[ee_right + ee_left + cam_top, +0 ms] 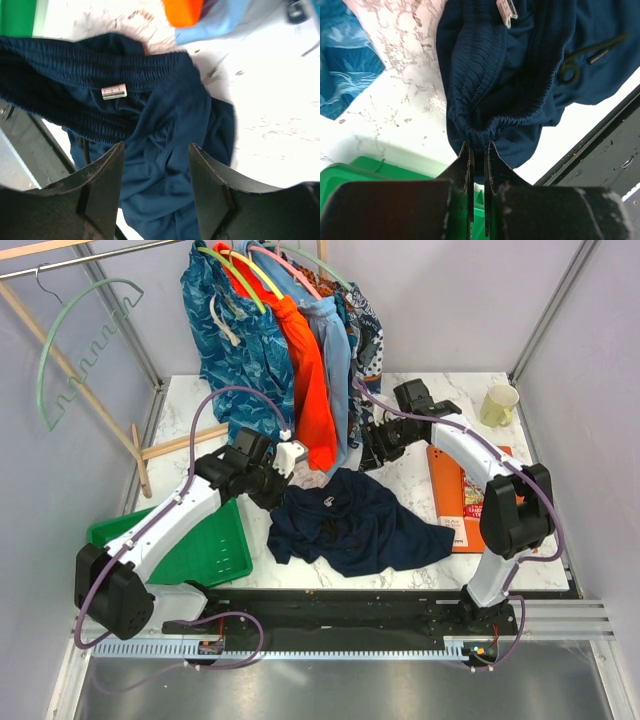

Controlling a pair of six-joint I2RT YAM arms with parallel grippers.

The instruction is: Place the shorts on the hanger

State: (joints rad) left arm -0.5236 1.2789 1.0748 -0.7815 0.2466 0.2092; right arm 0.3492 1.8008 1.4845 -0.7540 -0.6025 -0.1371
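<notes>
The plain navy shorts (350, 525) lie crumpled on the marble table (450, 400). Their long axis runs left to right, with the ribbed elastic waistband at the left end. The left gripper (479, 147) is clamped on the bunched waistband. The right gripper (156, 150) hovers above the fabric, jaws apart and empty.

White arms (180, 515), black joints (515, 512), black fingers (100, 185) — purple cables (232, 390).
</notes>
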